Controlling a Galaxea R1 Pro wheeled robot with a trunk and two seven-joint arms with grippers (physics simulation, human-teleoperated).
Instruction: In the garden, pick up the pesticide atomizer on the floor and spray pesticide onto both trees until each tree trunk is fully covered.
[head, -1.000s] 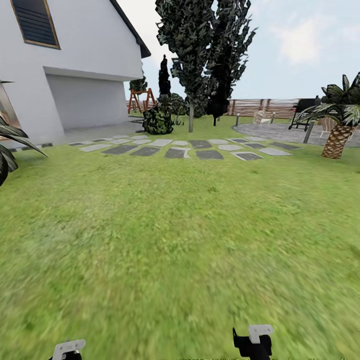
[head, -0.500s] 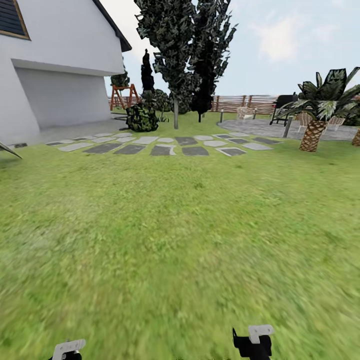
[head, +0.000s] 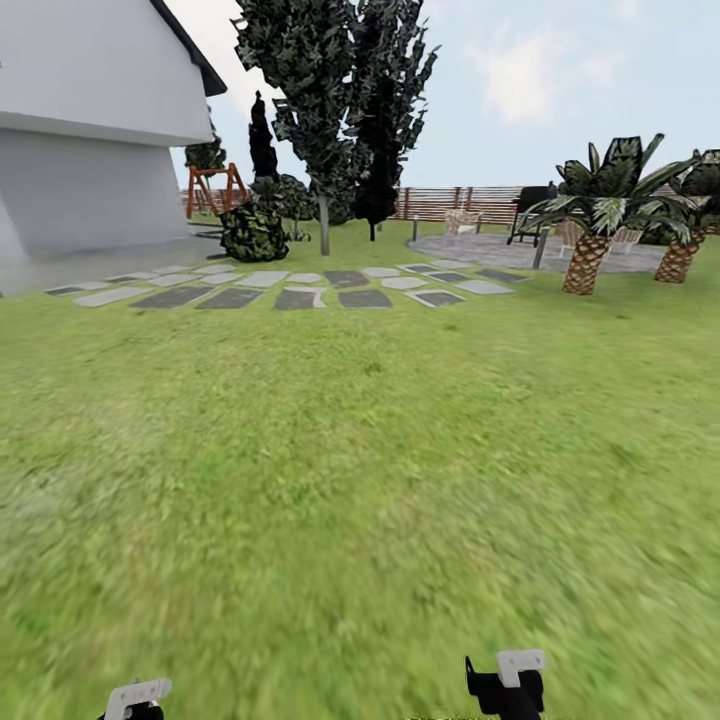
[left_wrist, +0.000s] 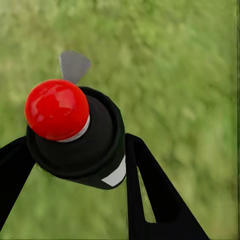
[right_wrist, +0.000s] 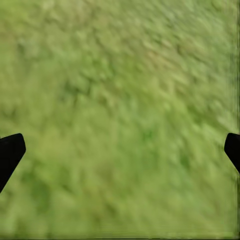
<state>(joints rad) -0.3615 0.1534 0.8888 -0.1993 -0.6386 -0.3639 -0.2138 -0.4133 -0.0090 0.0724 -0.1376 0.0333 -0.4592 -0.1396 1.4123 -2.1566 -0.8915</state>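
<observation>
View has swung right across the last second: house (head: 90, 130) sliding off left, trees (head: 330, 100) and paved floor (head: 500, 250) now nearer centre. Left gripper (left_wrist: 75, 165) jaws clamped on pesticide atomizer (left_wrist: 75, 135), red tip up, over lawn (head: 360, 480). Right gripper (right_wrist: 120, 145) jaws spread, empty. Pickup done; robot turning toward trunks, spraying not yet begun.

Open lawn (head: 360, 480) is seen ahead, unobstructed up to the stepping stones (head: 300, 290); beyond, passage is open between trees (head: 330, 110), a bush (head: 253, 232) and palms (head: 590, 215).
</observation>
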